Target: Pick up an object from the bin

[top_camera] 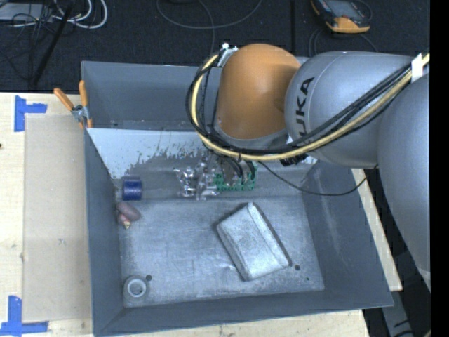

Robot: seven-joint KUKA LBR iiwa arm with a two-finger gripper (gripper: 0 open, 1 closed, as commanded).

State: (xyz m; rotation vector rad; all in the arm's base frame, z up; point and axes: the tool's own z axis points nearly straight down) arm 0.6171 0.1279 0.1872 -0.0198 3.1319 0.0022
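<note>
The arm's orange wrist cover [256, 90] stood highest, nearest the lens. Beneath it the gripper [200, 180] hung low by the far wall of the bin [104, 258], over a clear, shiny crumpled thing and a green piece. Whether it was open or closed could not be told (the wrist overhung it). A flat grey rectangular block [251, 241] lay skewed mid-bin, farther from the gripper. Further left, a small blue cylinder [132, 188] and a pinkish lump [127, 215] rested at the foot of the left wall, probably having rolled there. A pale ring [135, 287] lay in the near-left corner.
</note>
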